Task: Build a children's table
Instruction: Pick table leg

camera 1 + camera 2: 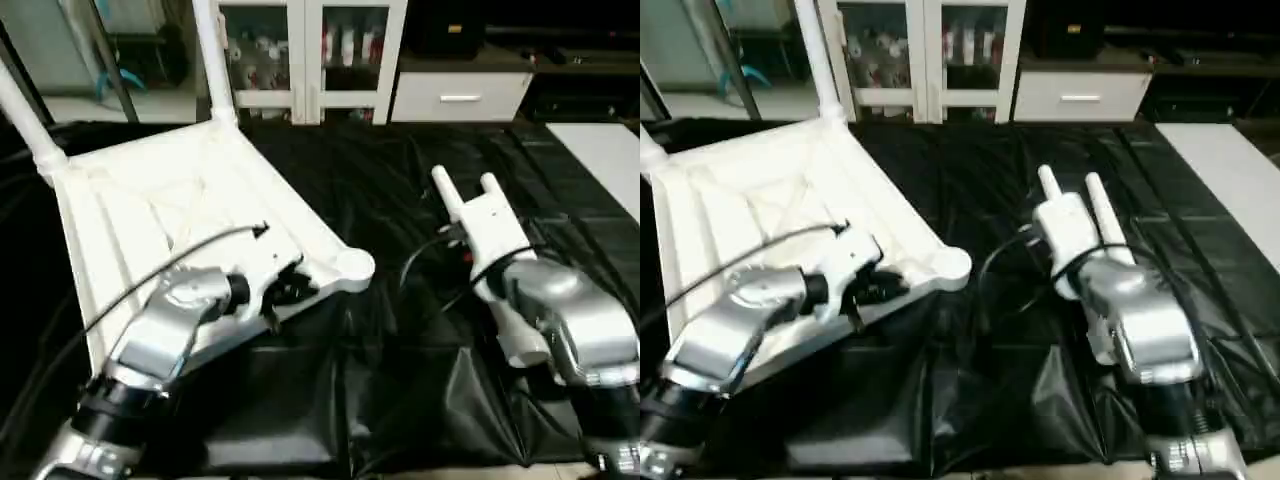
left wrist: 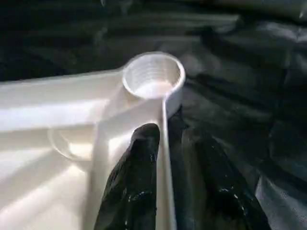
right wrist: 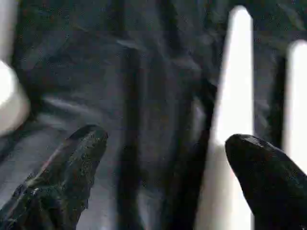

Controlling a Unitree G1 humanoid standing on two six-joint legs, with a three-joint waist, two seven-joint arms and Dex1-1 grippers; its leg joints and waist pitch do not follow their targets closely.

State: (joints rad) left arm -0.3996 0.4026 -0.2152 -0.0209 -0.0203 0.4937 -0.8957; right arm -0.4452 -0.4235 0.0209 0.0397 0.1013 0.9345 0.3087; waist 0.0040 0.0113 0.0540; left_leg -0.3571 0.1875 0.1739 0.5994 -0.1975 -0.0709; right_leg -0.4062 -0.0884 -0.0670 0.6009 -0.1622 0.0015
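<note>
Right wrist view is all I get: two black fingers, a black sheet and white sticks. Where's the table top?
Observer: The tabletop lies ribbed side up on the black sheet, towards the robot's left.
Operator: Has it got any legs yet?
Observer: Yes, a first leg and a second leg stick up from its far corners.
Operator: Where's the other hand?
Observer: The left gripper is at the tabletop's near edge, beside an empty corner socket.

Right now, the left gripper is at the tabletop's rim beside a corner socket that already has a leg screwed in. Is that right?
Not quite. The corner socket beside the left gripper is empty, its inner threads bare, as the left wrist view shows. The gripper is at the tabletop rim.
</note>
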